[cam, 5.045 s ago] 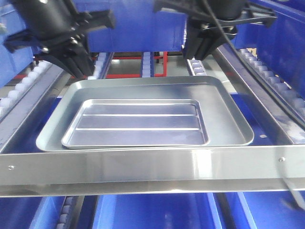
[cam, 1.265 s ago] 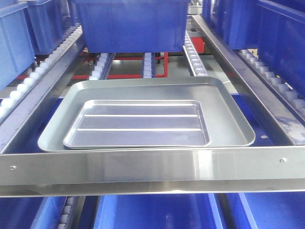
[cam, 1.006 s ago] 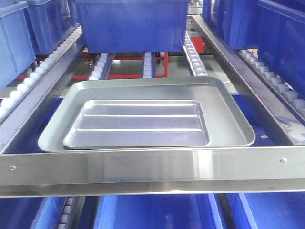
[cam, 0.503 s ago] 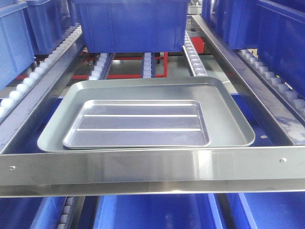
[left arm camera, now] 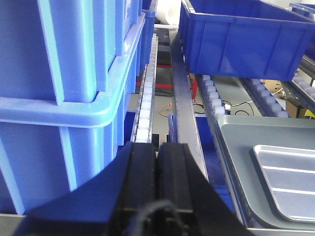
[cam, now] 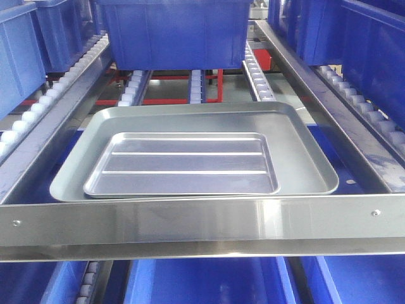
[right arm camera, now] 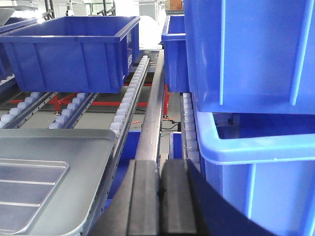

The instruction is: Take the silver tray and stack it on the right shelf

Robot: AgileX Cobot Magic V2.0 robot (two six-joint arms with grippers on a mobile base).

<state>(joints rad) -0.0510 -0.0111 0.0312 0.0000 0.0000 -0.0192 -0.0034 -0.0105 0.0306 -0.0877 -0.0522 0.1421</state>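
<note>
Silver tray [cam: 183, 163] nests in larger tray [cam: 304, 158] at the centre of the shelf [cam: 202, 221] front edge: light, rigid, slippery; grasp the rim. Left gripper [left arm camera: 157, 164] and right gripper [right arm camera: 160, 182] both clenched, empty.

Both wrist views crop the silver tray [left arm camera: 285, 174]; shelf's front bar [cam: 202, 221] overruns the frame.
</note>
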